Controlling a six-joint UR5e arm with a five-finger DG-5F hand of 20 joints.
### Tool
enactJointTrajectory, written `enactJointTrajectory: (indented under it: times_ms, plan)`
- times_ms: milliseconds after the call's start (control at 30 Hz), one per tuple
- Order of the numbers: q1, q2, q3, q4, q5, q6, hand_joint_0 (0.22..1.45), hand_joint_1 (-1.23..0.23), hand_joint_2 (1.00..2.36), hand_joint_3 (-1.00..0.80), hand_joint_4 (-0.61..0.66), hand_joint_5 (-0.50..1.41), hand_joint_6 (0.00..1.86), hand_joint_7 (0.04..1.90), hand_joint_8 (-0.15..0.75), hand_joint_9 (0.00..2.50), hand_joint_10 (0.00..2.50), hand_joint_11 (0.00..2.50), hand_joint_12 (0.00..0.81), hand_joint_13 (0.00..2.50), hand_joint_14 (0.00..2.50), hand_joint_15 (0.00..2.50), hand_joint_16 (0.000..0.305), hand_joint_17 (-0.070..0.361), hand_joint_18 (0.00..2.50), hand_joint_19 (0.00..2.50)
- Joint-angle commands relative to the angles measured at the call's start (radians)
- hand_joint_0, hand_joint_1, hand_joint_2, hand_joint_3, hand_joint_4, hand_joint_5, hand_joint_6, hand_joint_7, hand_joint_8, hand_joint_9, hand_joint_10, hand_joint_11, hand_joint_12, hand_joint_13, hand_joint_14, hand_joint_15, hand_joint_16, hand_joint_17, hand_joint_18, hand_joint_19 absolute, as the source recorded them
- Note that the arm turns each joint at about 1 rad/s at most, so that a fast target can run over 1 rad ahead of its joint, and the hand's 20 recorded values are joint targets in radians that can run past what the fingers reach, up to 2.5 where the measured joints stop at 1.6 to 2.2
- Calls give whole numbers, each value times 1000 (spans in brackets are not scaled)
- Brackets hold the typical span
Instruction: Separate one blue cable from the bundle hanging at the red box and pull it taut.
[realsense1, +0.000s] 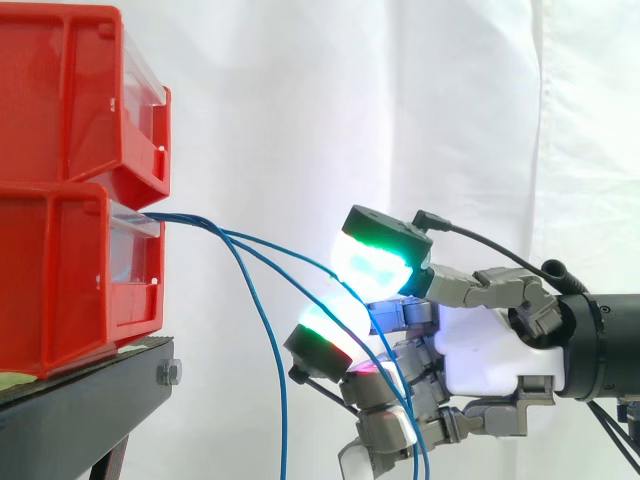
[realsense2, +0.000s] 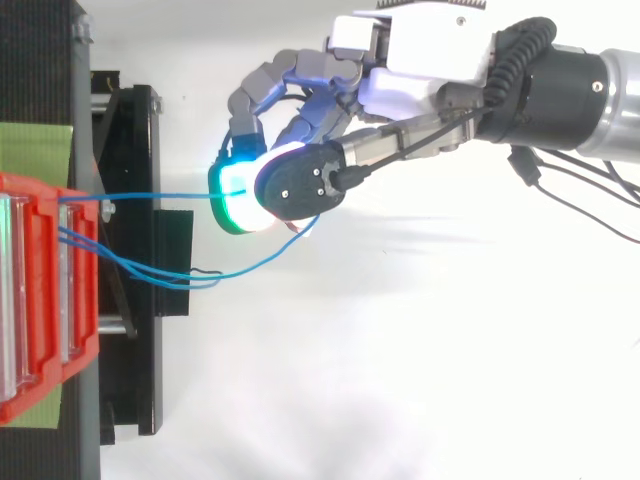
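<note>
Grey-and-white robot hand (realsense1: 480, 350) had curled fingers & thumb pinched on one thin blue cable (realsense2: 150, 196), which ran nearly straight btwn glowing green pads (realsense2: 232, 205) and lower red plastic bin (realsense1: 60, 280). Other blue cables (realsense2: 160, 272) sagged clear of it. Doing it well meant firm pinch, drawing straight away from bin w/o snagging slack ones. White fabric curtain (realsense1: 300, 100) hung behind

Red bins (realsense1: 60, 290), blue cables (realsense2: 150, 196), grey robot hand (realsense1: 480, 350) w/ green-glow pads (realsense1: 375, 262).

Bright even light, white curtain (realsense1: 300, 100) behind the robot hand (realsense1: 490, 350) nearly blown out, green-white bloom off its fingertips (realsense1: 375, 262), strong glare beneath it in top view, black stand (realsense2: 130, 200) beyond the fingertips dark
</note>
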Motion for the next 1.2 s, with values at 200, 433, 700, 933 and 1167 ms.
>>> enactJointTrajectory:
  times_ms: [200, 433, 700, 933, 1167]
  plan:
    - [-1, 0, 0, 28, 33, 1, 613, -694, 1027, -125, -56, -196, 940, 1071, 265, 1026, 19, 1266, 356, 1015, 27, 961, 49, 111, 567, 589]
    - [-1, 0, 0, 28, 44, 1, 647, -731, 1027, -142, -155, -197, 944, 1129, 256, 1015, 19, 1238, 347, 1000, 28, 961, 48, 109, 562, 591]
    - [-1, 0, 0, 28, 42, 0, 695, -748, 1011, -371, -178, -213, 933, 1053, 233, 940, 21, 1194, 332, 940, 29, 947, 47, 106, 493, 574]
    - [4, 0, 0, 25, 42, 1, 692, -739, 1010, -388, -184, -215, 930, 1072, 228, 944, 20, 1199, 327, 943, 28, 954, 47, 105, 490, 577]
    - [-1, 0, 0, 25, 44, 0, 700, -723, 1006, -440, -200, -219, 930, 1050, 227, 940, 21, 1195, 329, 944, 30, 944, 46, 104, 489, 576]
